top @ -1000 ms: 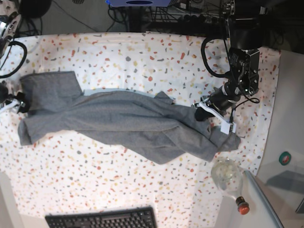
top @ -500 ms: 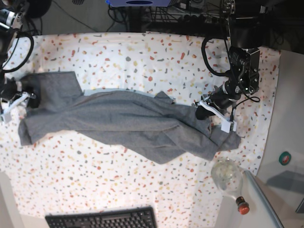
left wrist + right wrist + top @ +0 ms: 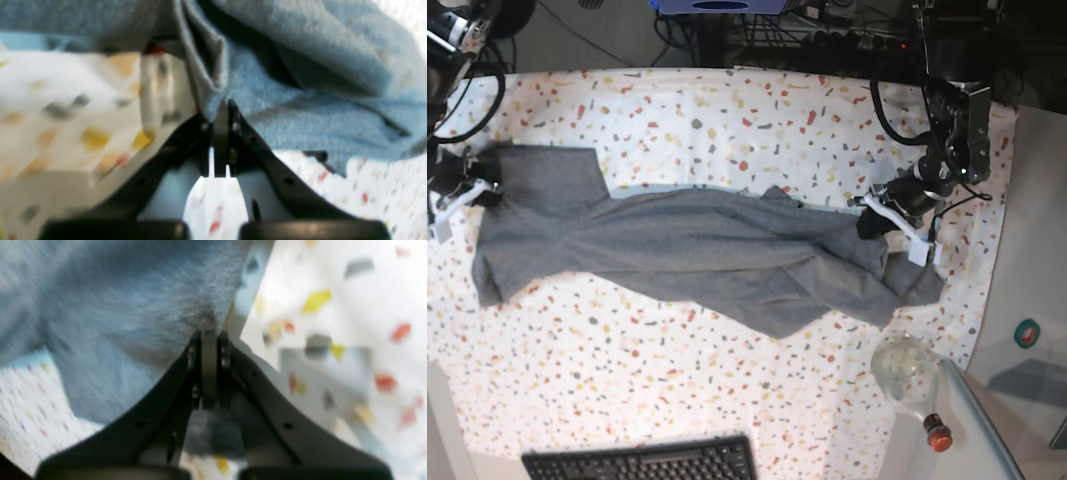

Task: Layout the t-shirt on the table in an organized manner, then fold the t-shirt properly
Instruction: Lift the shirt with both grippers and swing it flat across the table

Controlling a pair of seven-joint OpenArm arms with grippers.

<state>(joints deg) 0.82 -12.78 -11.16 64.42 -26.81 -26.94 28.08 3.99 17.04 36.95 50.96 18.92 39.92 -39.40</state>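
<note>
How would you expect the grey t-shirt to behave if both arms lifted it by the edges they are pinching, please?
The t-shirt would probably sag in the middle: it lies twisted and creased between the left pincer and the right pincer. It looks light, so each thin pinch likely suffices. It should drag across the table rather than slide cleanly, perhaps rucking the cloth.
</note>
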